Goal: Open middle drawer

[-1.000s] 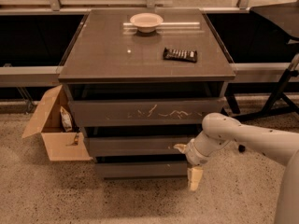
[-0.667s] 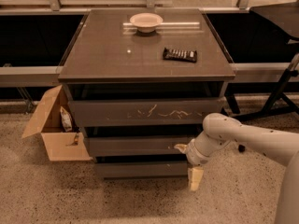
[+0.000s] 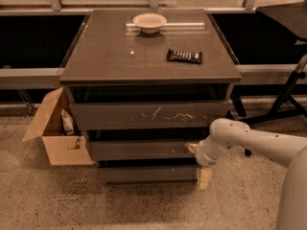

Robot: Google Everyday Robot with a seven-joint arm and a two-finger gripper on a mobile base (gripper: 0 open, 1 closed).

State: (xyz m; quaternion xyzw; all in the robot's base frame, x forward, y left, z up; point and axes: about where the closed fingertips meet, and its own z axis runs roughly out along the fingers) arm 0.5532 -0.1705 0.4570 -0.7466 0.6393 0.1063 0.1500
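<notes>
The middle drawer is the plain dark front between the taller scratched top drawer and the bottom drawer. All three fronts stand stepped, each lower one set further back. My gripper is at the right end of the middle drawer. Its white arm comes in from the right. One pale finger is in front of the drawer's upper right corner. The other finger hangs lower, beside the bottom drawer. The fingers stand apart and hold nothing.
On the cabinet top sit a white bowl at the back and a dark flat remote-like object at the right. An open cardboard box stands on the floor at the left. A black stand leg is at the right.
</notes>
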